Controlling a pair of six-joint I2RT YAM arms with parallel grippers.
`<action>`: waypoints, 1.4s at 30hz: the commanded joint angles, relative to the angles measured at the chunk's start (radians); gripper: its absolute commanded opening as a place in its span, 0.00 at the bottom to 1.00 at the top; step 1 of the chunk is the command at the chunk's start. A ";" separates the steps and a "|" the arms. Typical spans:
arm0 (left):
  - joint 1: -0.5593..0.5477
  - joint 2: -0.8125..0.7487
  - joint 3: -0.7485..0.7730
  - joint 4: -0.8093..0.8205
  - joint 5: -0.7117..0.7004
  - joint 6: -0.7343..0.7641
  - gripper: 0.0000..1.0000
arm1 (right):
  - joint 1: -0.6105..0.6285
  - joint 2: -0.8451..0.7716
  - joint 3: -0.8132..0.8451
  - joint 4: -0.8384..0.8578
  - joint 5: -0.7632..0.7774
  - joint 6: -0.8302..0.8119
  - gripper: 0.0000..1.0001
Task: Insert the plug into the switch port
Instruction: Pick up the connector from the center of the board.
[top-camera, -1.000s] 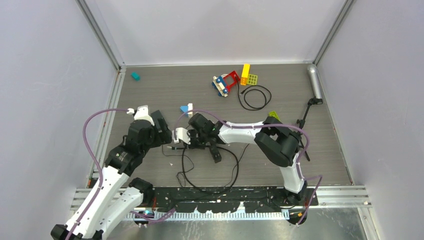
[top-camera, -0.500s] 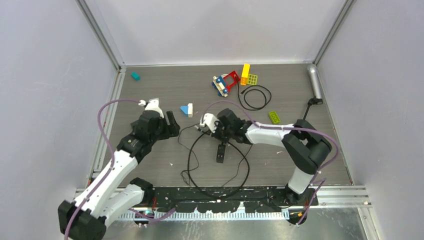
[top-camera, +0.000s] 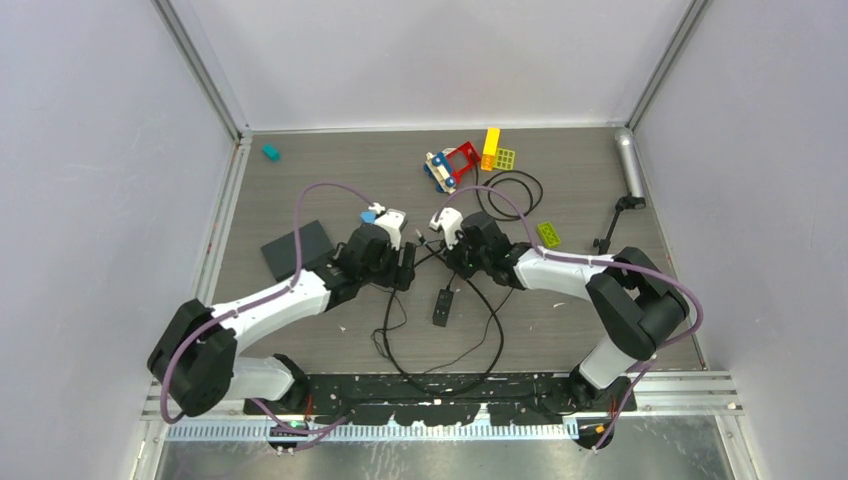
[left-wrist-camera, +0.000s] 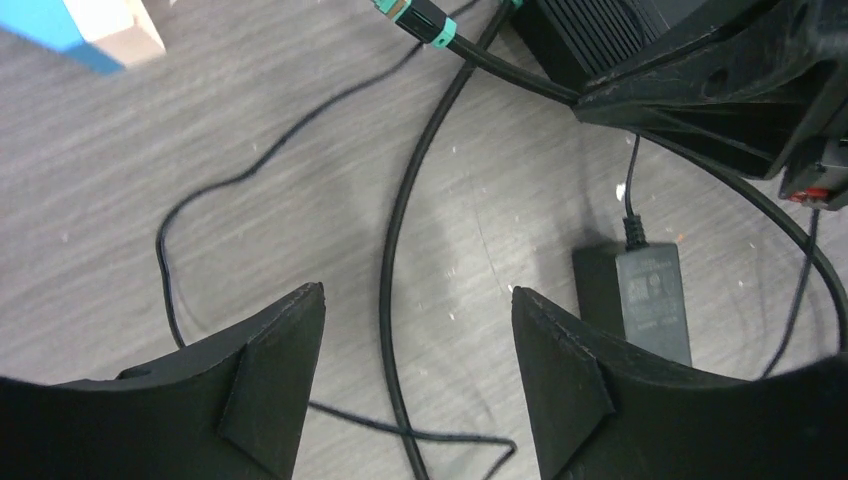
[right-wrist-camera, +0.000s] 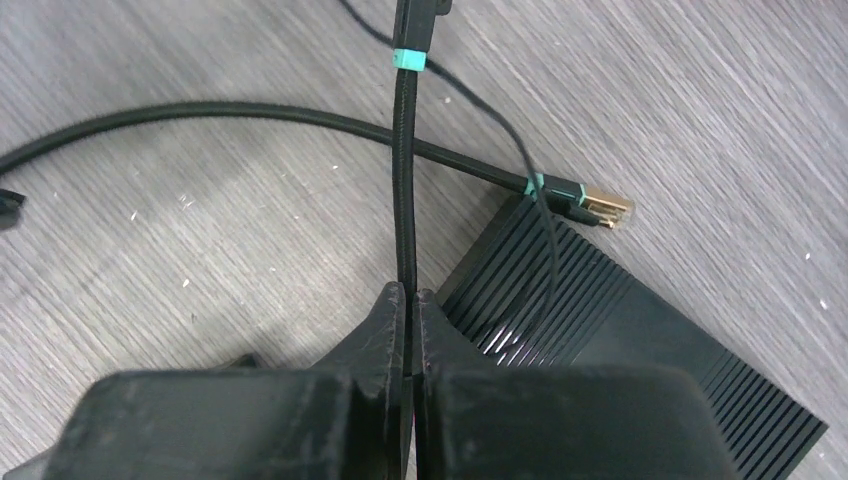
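At the middle of the table (top-camera: 300, 180), the cable (right-wrist-camera: 403, 200) is pinched just behind its plug (left-wrist-camera: 418, 15) by the closed right gripper (right-wrist-camera: 410, 295), and the open, empty left gripper (left-wrist-camera: 417, 295) has been swung alongside, while the switch (top-camera: 297, 249) lies beneath the right gripper, unplugged.

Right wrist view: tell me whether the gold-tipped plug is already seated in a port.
No, the gold-tipped plug lies loose, its gold tip bare over the table just past the edge of the ribbed black box.
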 joint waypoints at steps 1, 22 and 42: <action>-0.004 0.058 0.016 0.196 -0.030 0.125 0.71 | -0.037 -0.048 -0.015 0.089 -0.008 0.148 0.01; -0.035 0.421 0.127 0.249 -0.089 0.216 0.57 | -0.142 -0.134 -0.099 0.183 -0.086 0.356 0.01; -0.037 0.061 -0.059 -0.041 -0.082 0.026 0.00 | -0.179 -0.217 -0.034 -0.001 0.068 0.396 0.29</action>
